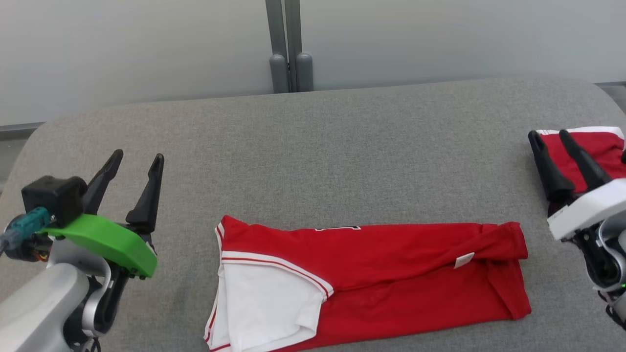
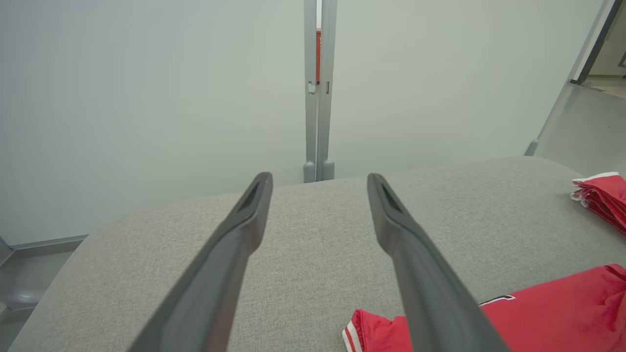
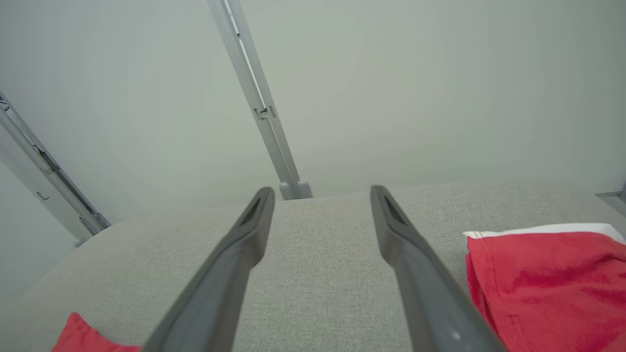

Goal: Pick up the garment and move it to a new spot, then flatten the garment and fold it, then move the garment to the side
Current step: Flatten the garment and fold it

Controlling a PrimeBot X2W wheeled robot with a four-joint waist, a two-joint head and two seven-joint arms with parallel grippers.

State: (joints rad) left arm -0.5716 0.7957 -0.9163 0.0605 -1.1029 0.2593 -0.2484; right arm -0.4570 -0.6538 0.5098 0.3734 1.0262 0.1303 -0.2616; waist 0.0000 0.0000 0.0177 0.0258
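Note:
A red garment (image 1: 391, 274) with white sleeve and striped trim lies folded lengthwise near the front of the grey padded table (image 1: 342, 146). Its collar end shows low in the left wrist view (image 2: 562, 313), and a corner of it in the right wrist view (image 3: 80, 337). My left gripper (image 1: 137, 164) hovers open to the garment's left, nothing between its fingers (image 2: 318, 178). At the table's right edge my right gripper (image 1: 550, 136) is open and empty too (image 3: 323, 193), in front of a second red item.
Another folded red and white garment (image 1: 594, 151) rests at the table's far right edge (image 3: 547, 278) (image 2: 604, 198). Behind the table stands a pale wall with a grey vertical post (image 1: 289, 49). Bare grey surface spans the table's middle and back.

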